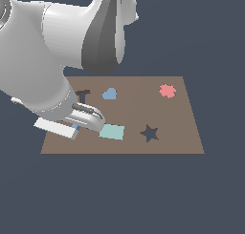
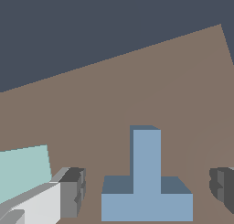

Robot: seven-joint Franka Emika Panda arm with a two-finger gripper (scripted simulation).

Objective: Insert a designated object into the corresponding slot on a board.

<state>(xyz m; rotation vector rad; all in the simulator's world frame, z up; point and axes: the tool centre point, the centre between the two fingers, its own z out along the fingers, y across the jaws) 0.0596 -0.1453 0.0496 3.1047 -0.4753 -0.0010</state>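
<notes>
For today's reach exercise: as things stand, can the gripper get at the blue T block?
Probably yes. In the wrist view the blue T lies flat on the board between the open gripper's fingers, with nothing between. The teal rectangle lies off to one side, clear of the T.

We note the claw (image 1: 76,127) low over the board (image 1: 182,132) near its left edge, beside the teal rectangle (image 1: 112,132); T-shaped slot (image 1: 83,95) partly hidden by the arm.
</notes>
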